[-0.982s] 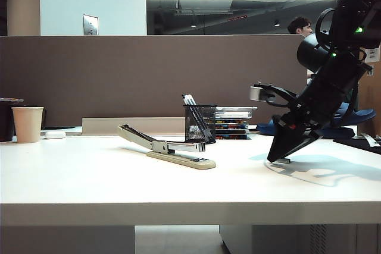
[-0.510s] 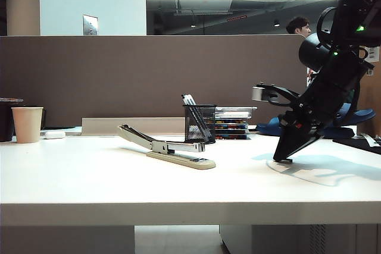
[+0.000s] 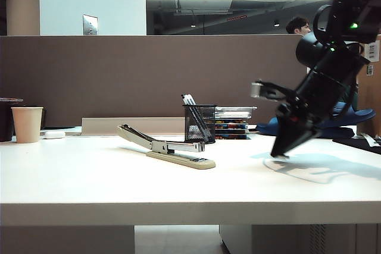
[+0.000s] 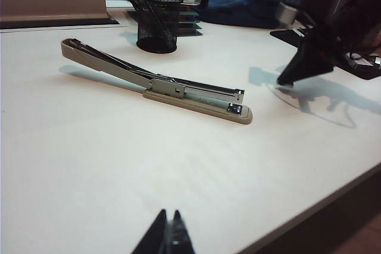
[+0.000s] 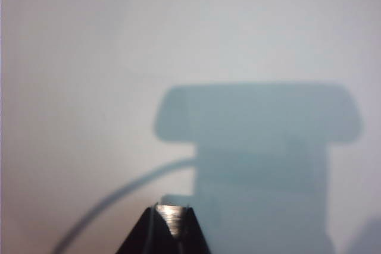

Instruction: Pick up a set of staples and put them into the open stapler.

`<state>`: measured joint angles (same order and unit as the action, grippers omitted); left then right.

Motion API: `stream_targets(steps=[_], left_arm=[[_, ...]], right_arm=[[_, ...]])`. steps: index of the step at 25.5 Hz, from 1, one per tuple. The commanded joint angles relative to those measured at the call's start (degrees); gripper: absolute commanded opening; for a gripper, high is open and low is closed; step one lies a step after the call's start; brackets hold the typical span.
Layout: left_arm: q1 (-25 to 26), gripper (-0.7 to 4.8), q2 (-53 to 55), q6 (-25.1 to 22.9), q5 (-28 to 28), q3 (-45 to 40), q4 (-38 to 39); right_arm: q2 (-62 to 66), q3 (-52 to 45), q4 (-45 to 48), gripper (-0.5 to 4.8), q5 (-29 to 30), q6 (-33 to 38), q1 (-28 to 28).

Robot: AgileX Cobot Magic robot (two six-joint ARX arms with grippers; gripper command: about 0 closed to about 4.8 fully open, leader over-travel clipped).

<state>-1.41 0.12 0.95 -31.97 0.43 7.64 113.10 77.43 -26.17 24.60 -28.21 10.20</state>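
The stapler (image 3: pixel 172 150) lies open on the white table (image 3: pixel 89 182), its beige top arm raised toward the left and its silver channel bare (image 4: pixel 202 90). To the right of it my right gripper (image 3: pixel 279 155) points down, just above the tabletop. Its fingers are shut on the set of staples (image 5: pixel 174 218), a small silver bar pinched at the tips of the right gripper (image 5: pixel 172 209). My left gripper (image 4: pixel 168 213) hangs shut and empty over the table's near part, well short of the stapler. It does not show in the exterior view.
A black mesh pen cup (image 3: pixel 199 123) stands just behind the stapler, with stacked trays (image 3: pixel 233 121) beside it. A paper cup (image 3: pixel 28 124) and a small white oval object (image 3: pixel 55 135) sit at the far left. A blue object (image 4: pixel 250 7) lies at the back right.
My right gripper's jaws have shut on the staples. Its tips have come up slightly off the tabletop, with the arm blurred in motion. The stapler and left gripper have not moved.
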Motion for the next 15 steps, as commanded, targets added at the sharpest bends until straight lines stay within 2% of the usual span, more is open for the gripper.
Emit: stream_targets(steps=[1,8,13,15], left_arm=[[0.07,-0.06,0.00,-0.07,-0.20,0.07,0.46],[0.07,-0.06,0.00,-0.09,-0.20,0.07,0.46],[0.07,-0.06,0.00,-0.09,-0.22,0.07,0.46],[0.09,-0.06,0.00,-0.07,-0.22,0.07,0.46]], right_arm=[[-0.50,2.62,0.70,-0.02,5.11,1.60,0.24],[-0.50,3.85,1.55,-0.02,10.78,3.72,3.13],[-0.50,3.85,4.39,-0.02,11.54,4.87,6.69],[-0.50,3.85,6.95,-0.02,11.82,7.87,7.98]])
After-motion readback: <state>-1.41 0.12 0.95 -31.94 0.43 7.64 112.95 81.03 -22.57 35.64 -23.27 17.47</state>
